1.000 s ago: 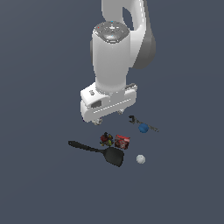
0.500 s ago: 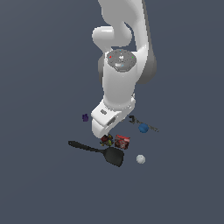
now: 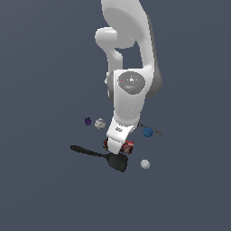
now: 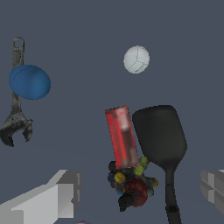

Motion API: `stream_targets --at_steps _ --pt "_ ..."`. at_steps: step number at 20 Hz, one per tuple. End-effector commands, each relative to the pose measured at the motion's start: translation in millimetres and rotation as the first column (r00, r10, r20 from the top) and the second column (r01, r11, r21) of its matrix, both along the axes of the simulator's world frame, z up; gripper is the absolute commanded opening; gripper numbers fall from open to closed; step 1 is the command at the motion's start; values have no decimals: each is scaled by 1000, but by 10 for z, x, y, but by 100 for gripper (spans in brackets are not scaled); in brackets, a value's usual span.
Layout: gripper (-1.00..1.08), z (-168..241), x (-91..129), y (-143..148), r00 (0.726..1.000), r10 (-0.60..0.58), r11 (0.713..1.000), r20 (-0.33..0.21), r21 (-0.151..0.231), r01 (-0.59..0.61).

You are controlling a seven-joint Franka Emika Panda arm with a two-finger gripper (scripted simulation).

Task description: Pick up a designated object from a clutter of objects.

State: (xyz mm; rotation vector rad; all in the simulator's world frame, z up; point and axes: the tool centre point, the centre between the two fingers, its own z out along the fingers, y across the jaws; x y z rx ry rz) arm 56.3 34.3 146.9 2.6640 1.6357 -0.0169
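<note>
- Box (image 4: 122, 136): glossy red face.
- Spatula (image 4: 160, 135): matt black, plastic-looking.
- Wrench (image 4: 15, 114): dull dark metal.
- Blue ball (image 4: 29, 82): smooth.
- Arm (image 3: 130, 97): glossy white.

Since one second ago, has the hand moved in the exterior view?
Yes. The hand has come down toward the black spatula, which stayed in place, and now hangs over the red box.

— Any writing you can read?
— None. The red box (image 4: 122, 136) has a pale patch on its face (perhaps a label, too blurred to tell), and the arm (image 3: 128, 101) shows no legible marking.
</note>
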Motion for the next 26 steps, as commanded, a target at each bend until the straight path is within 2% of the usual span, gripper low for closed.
stream_targets --at_steps 1,11,18,26 --pt "100 -93 10 50 998 62 998 0 5 -62" --pt "100 -292 22 162 982 190 982 1 18 -190" --pt "100 -332 19 166 981 193 981 0 18 -193" --pt "100 -693 8 171 980 197 980 1 19 -197"
